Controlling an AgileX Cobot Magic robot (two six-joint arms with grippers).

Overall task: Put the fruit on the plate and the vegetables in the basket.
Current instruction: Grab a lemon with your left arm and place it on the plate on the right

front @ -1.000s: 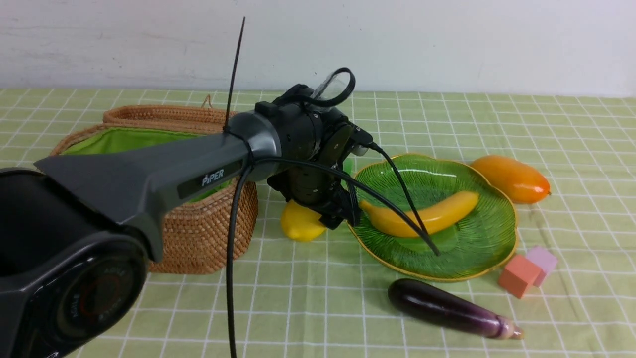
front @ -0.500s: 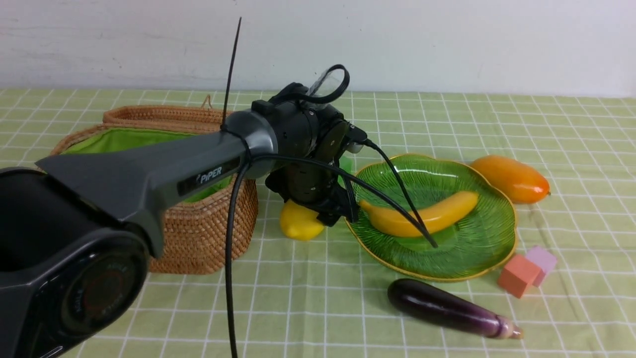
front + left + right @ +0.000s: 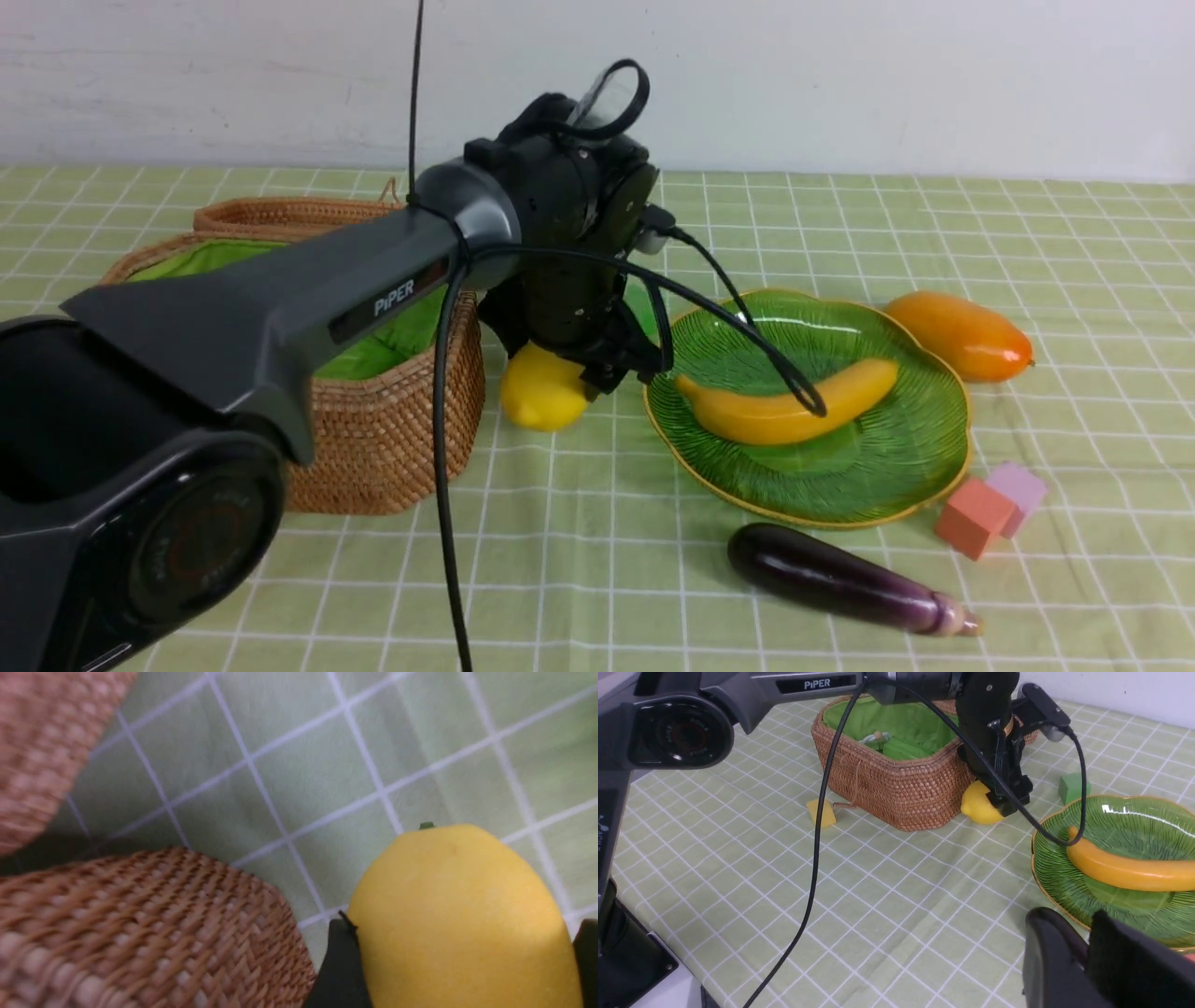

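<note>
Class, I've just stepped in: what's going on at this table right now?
The left gripper holds the lemon between the basket and the plate. The banana already lies on the plate. The mango and the eggplant lie on the cloth beside it.

You're working at a staged robot lab table: PIPER-branded arm (image 3: 308,299), green checked tablecloth (image 3: 597,579), bare white wall (image 3: 840,84) behind, a toy eggplant (image 3: 831,579) and coloured cubes (image 3: 974,516) as props.

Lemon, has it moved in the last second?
Yes. The lemon, in the left gripper, has shifted left, away from the plate rim toward the basket.
</note>
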